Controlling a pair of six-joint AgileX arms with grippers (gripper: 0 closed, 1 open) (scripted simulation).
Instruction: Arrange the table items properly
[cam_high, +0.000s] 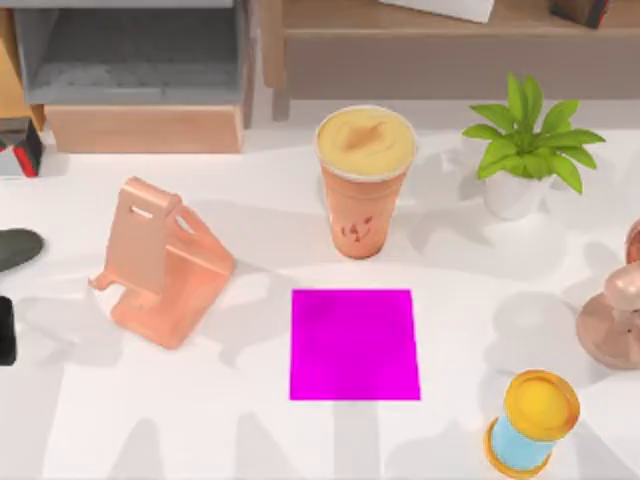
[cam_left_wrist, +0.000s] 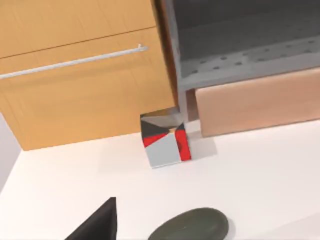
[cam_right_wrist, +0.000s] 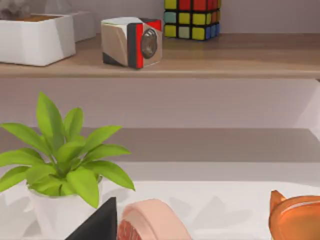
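A tall orange cup (cam_high: 365, 180) with a creamy yellow top stands upright at the table's middle back, just behind a magenta square mat (cam_high: 354, 343). The orange rim in the right wrist view is a different object (cam_right_wrist: 295, 220). A dark grey oval mouse (cam_high: 15, 248) lies at the table's far left edge, and the mouse (cam_left_wrist: 192, 226) appears close by in the left wrist view. My left gripper (cam_left_wrist: 100, 227) shows as a dark wedge beside the mouse, apart from it. My right gripper (cam_right_wrist: 97, 226) is a dark wedge near the plant.
A pink phone stand (cam_high: 160, 265) sits left of the mat. A potted plant (cam_high: 525, 150) stands back right. A yellow-topped blue cylinder (cam_high: 533, 420) is front right, with a copper-pink object (cam_high: 615, 310) at the right edge. A grey-red cube (cam_left_wrist: 165, 137) sits by the drawers.
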